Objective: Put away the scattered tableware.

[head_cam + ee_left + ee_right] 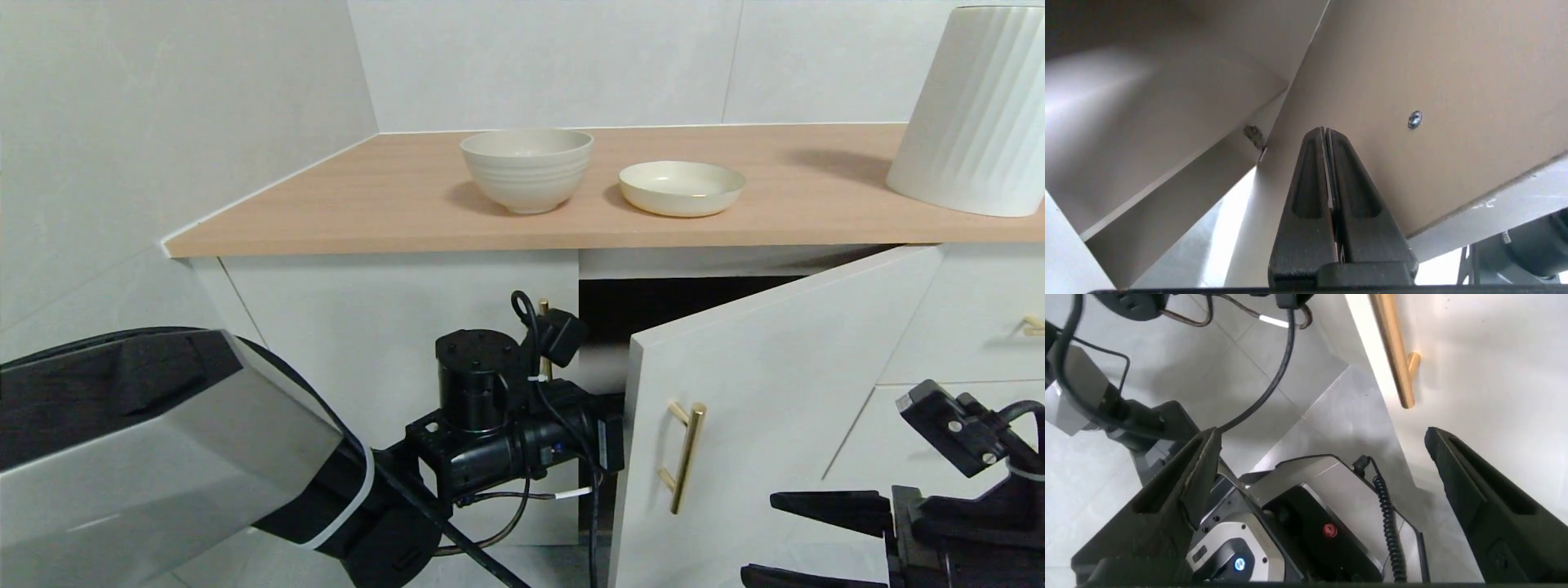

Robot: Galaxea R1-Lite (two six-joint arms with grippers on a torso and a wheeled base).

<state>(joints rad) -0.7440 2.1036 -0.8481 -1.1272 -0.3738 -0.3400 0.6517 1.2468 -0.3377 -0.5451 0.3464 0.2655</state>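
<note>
A cream ribbed bowl [526, 167] and a shallow cream dish [682, 187] stand side by side on the wooden countertop [392, 204]. Below them a white cabinet door [759, 392] with a gold handle [684, 456] hangs partly open. My left arm [506, 433] is low at the door's free edge, its fingers hidden behind the door. In the left wrist view the left gripper [1325, 131] is shut with nothing in it, pointing at a brown inner panel [1470, 98]. My right gripper [759, 537] is open and empty, low in front of the door.
A tall white ribbed container [976, 114] stands at the counter's right end. Drawers with a gold handle [1035, 327] lie right of the open door. A tiled wall closes off the left. The door handle [1395, 351] appears above the right gripper [1319, 445].
</note>
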